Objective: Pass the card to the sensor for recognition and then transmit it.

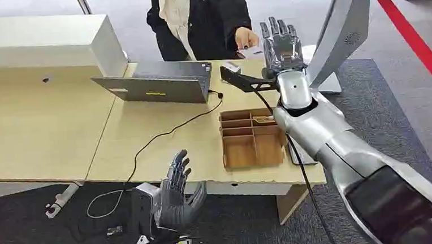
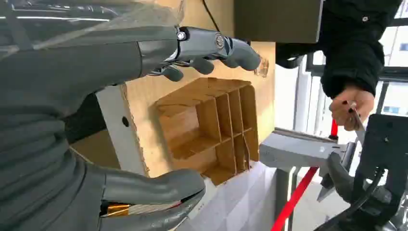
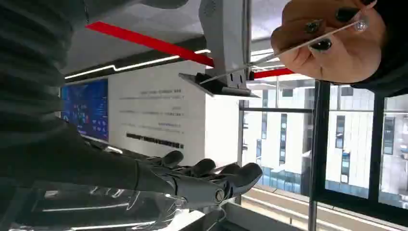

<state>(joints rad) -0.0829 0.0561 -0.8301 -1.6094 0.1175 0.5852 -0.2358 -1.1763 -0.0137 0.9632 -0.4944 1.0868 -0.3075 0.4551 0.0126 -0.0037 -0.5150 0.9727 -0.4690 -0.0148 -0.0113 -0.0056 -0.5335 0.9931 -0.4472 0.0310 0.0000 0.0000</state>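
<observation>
A: so where's the card (image 1: 250,52) right now?

B: person's hand (image 1: 246,38) has it, pinched at the far edge of the desk (image 1: 164,139), just beside the right hand (image 1: 281,44). You see it edge-on in the right wrist view.

A: and the right hand?

B: raised, fingers straight and apart, holding nothing.

A: left hand (image 1: 176,195)?

B: low, in front of the desk, fingers spread, nothing in it. A wooden tray (image 1: 252,138) sits near the desk's front edge, laptop (image 1: 157,83) further back.
</observation>
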